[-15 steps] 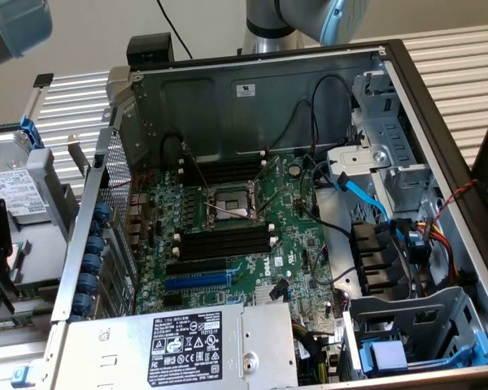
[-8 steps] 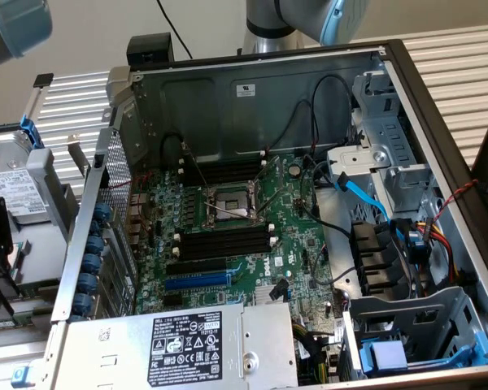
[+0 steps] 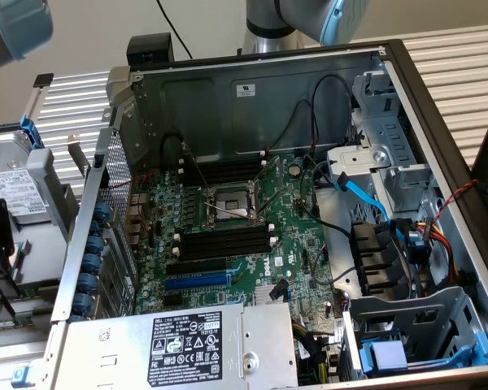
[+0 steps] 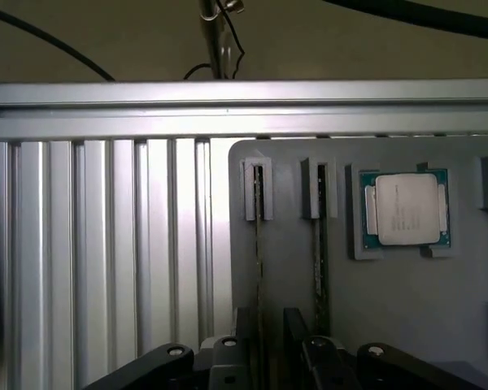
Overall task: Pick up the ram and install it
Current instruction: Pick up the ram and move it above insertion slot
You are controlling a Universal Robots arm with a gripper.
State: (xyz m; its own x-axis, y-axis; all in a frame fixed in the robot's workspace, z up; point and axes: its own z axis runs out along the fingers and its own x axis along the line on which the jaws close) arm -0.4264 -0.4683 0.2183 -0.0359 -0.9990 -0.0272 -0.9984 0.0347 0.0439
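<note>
**Heads up: off-centre grab**

Your claw [image 4: 268, 345] hangs with its fingers [image 4: 246, 325] apart, astride the ram [image 4: 259, 244], which stands on edge in the grey holder [image 4: 390, 309]. The stick looks nearer one finger, so closing could tilt it or jam it in its far clip [image 4: 258, 191].

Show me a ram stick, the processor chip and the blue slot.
ram stick [image 4: 259, 252]: wrist view, its thin edge, standing in the gray holder.
processor chip [image 4: 407, 210]: wrist view, middle of its metal lid.
blue slot [image 3: 197, 281]: exterior view, mid-length.
</note>
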